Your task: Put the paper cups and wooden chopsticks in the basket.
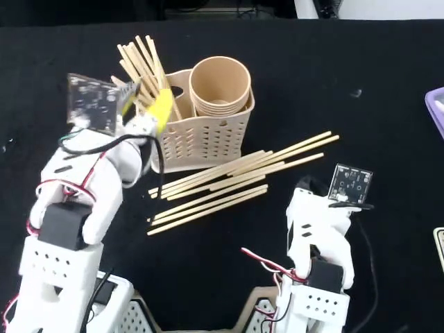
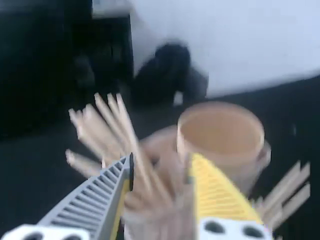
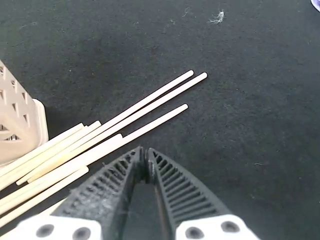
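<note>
A beige slotted basket stands on the black table, with stacked paper cups in its right half. My left gripper is at the basket's left half, open around a bundle of wooden chopsticks that fan upward and away. In the left wrist view the bundle sits between the grey and yellow fingers of the gripper, with the cups just behind. Several loose chopsticks lie on the table before the basket. My right gripper is shut and empty, just above their ends.
A purple object sits at the right edge, and a pale one lies lower down there. Open black table lies to the right of the loose chopsticks and behind the basket. The basket corner appears in the right wrist view.
</note>
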### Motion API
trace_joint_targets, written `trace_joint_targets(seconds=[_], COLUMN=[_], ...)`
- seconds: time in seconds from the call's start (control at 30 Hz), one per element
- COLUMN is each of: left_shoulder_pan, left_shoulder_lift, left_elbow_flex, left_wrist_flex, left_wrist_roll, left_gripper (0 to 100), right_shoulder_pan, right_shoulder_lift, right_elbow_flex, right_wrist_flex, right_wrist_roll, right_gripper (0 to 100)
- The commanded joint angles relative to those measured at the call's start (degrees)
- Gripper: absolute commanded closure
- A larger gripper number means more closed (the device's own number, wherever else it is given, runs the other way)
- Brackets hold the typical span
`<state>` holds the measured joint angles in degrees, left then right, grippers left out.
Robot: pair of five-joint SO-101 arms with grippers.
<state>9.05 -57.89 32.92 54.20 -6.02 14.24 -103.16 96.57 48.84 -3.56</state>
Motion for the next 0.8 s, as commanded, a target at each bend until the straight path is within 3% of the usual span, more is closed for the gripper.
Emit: trace_joint_targets(seconds=[0.0, 0.1, 0.2, 0.53, 0.77], left_shoulder_pan=[0.7, 2.6, 5.6, 6.6, 6.5], left_shoulder_lift=[1.5, 3.9, 6.9, 23.5, 34.7], left_elbow_flex=[-3.9, -1.8, 5.2, 23.3, 23.4], left_wrist_flex=[17.9, 25.3, 25.4, -5.6, -16.6], left_wrist_roll=[-5.9, -13.8, -18.4, -19.1, -19.4], left_gripper=[71, 71, 71, 71, 72], right_shoulder_pan=[-0.8, -0.8, -0.8, -0.8, -0.8], right_shoulder_lift=[-5.1, -5.1, -5.1, -5.1, -5.1], right_elbow_flex=[-0.1, -0.1, -0.1, -0.1, -0.1], right_wrist_flex=[-1.3, -1.3, -1.3, -1.1, -1.2], right_wrist_roll=[-0.1, -0.1, -0.1, -0.1, -0.1], right_gripper=[98.6, 98.6, 98.6, 98.6, 98.6])
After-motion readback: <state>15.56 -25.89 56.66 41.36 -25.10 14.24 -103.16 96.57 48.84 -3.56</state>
